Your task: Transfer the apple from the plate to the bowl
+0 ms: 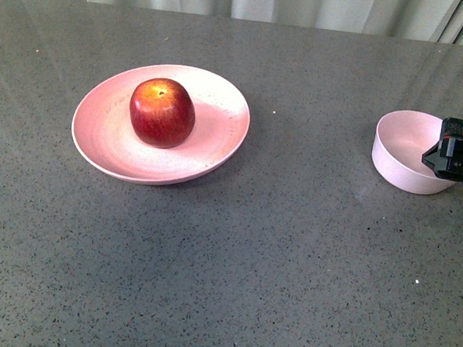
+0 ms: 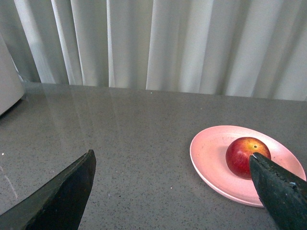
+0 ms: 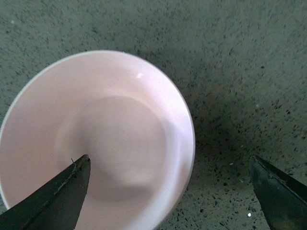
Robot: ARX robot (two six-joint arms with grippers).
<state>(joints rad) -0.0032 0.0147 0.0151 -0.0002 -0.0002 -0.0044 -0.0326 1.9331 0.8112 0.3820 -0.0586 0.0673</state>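
1. The big gray speckled table [image 1: 250, 261] fills most of the front view.
2. A pale curtain [image 2: 168, 43] hangs behind the far edge of the table.
3. The wide pink plate [image 1: 107, 146] sits on the left part of the table.
4. The small pale bowl [image 1: 402, 148] sits on the table far to the right, well apart from the plate.
5. The red apple [image 1: 162, 112] sits on the plate, a little toward the back. Its yellow stem dimple points up.
6. The right gripper [image 3: 169, 159] is at the right side of the bowl. Its fingers are wide apart. One finger is over the inside of the bowl and the other is over the table, with the rim between them. I cannot tell if they touch the bowl.
7. The left gripper [image 2: 172, 154] is above the table with its fingers wide apart and nothing between them. In its wrist view the plate and apple lie ahead, near the tip of one finger.
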